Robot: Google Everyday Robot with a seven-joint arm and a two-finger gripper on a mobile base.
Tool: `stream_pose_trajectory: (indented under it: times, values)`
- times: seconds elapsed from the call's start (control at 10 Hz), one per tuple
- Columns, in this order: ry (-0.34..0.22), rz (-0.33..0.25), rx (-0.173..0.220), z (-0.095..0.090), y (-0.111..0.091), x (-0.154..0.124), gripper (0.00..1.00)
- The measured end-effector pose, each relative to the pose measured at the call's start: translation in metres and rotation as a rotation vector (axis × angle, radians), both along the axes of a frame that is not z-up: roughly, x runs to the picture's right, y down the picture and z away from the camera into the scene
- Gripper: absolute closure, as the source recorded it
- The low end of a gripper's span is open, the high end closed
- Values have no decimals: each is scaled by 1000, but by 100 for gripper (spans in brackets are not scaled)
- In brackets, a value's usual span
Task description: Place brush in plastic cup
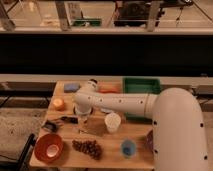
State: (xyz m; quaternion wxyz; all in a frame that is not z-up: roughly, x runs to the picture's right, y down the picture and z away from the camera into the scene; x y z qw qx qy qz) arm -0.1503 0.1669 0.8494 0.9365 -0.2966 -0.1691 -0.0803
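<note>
The brush (61,121) lies on the wooden table (100,157) at the left. Its black handle points right and its greyish head is at the left end. My gripper (82,119) hangs at the end of the white arm, right at the handle's right end, low over the table. The white plastic cup (113,122) stands upright just right of the gripper, about a hand's width away.
An orange bowl (48,147) sits at the front left, with a bunch of dark grapes (88,148) and a small blue cup (128,148) along the front. A green tray (141,85), a blue sponge (71,87) and an orange fruit (59,104) lie behind.
</note>
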Motion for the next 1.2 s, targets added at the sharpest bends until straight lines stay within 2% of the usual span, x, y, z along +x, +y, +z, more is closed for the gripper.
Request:
stream_pose_trajectory:
  times: [0.6,0.7,1.1,1.2]
  values:
    - [-3,9,-15,16,6,4,53]
    - [-7,11,-16,20,7,4,56]
    - [-18,13,-13,26,6,4,95]
    - [-18,13,-13,26,6,4,99]
